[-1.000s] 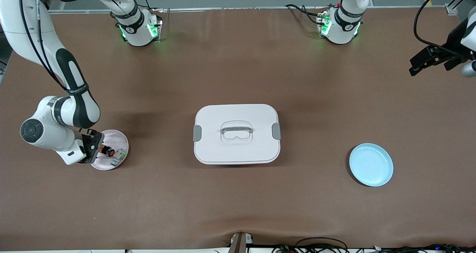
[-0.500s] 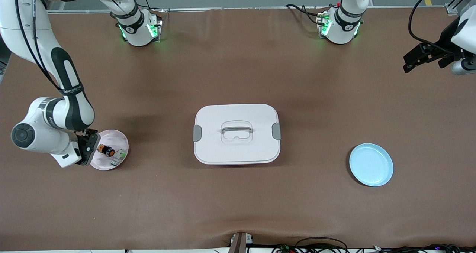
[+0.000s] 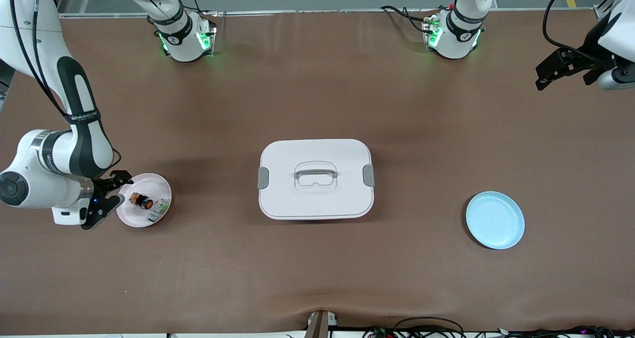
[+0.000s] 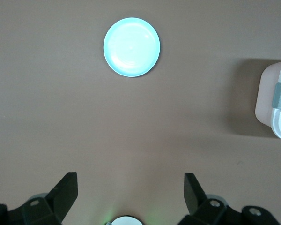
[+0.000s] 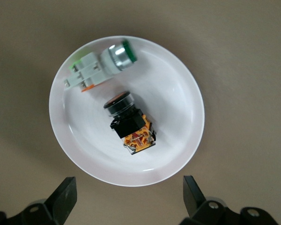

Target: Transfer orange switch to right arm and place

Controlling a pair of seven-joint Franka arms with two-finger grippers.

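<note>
I see my right gripper [image 3: 108, 201] spread wide and empty just beside the pink dish [image 3: 161, 186]; the orange switch [image 3: 141, 200] lies in it, clear of the fingers. My left gripper [image 3: 555, 71] waits, fingers spread.

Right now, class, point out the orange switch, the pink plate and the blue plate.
orange switch [image 5: 130, 123]: right wrist view, on its black body.
pink plate [image 3: 159, 187]: front view, on its bare rim.
blue plate [image 3: 495, 220]: front view, on its bare middle.

The right gripper [image 3: 108, 200] has drawn off the pink plate [image 3: 159, 188], leaving the orange switch [image 3: 141, 200] there.
</note>
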